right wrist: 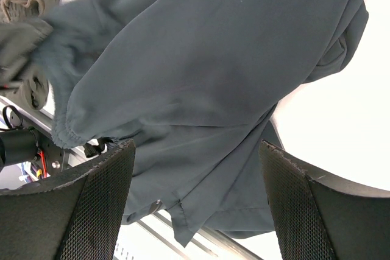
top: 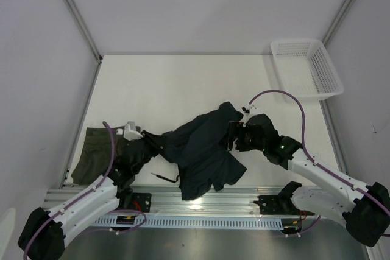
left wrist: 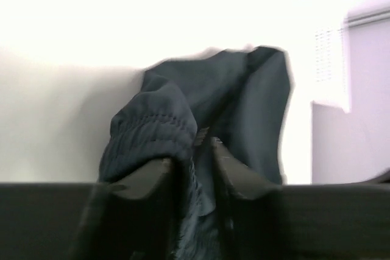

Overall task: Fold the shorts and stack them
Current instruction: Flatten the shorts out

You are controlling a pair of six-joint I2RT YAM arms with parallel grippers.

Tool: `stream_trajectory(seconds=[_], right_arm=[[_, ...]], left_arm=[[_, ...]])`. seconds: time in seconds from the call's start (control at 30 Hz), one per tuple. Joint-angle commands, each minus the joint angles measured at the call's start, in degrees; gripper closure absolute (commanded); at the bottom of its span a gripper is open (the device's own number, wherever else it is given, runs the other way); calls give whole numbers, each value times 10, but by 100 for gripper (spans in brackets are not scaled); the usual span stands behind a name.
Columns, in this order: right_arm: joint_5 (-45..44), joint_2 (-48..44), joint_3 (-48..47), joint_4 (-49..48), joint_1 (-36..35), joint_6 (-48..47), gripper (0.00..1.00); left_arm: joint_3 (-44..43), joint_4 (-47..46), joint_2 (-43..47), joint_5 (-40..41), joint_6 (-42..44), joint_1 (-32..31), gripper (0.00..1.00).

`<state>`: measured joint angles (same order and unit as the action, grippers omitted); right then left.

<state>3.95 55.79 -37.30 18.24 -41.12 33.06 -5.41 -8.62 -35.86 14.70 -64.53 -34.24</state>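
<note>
At the left edge of the table point(top: 183, 83), close to the near left corner, you have the olive-green shorts point(top: 91, 153) lying flat in a compact rectangle, one side almost at the table's left edge and the near side by the metal rail point(top: 201, 202).

Just right of them, your left gripper point(left wrist: 194, 150) sits low over the near part of the table. Its jaws stand narrow, and the gathered waistband of the dark navy shorts point(top: 204, 150) is pinched between the fingers point(left wrist: 146, 178), with cloth bunched up above them. A thin dark cord point(top: 166, 178) lies on the table just right of this arm, near the near edge.

The navy pair is spread loosely and crumpled across the middle of the table's near half. It runs from the left gripper up to a peak toward the centre, and its lower hem reaches the near edge and overlaps the rail.

Your right gripper point(top: 234, 136) is at the right side of that cloth. Its jaws stand wide, the two fingers point(right wrist: 97, 205) well apart, and the wrist view shows the navy fabric spread beyond them; you cannot tell whether they touch it.

Behind both pairs, bare tabletop runs to the far edge. The white mesh basket point(top: 304, 65) sits at the far right corner, well apart from the shorts.
</note>
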Motion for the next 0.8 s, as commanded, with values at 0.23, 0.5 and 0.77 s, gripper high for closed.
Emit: stream_trajectory(seconds=[0.23, 0.5, 0.77], right_arm=[[-12, -34, -13, -15, 3, -33, 16], [-19, -126, 0, -59, 20, -65, 16], [91, -101, -9, -135, 68, -95, 15]], left_arm=[[-238, 21, 18, -93, 205, 48, 100], [-569, 103, -103, -442, 226, 173, 100], [-773, 270, -205, -644, 319, 189, 99]])
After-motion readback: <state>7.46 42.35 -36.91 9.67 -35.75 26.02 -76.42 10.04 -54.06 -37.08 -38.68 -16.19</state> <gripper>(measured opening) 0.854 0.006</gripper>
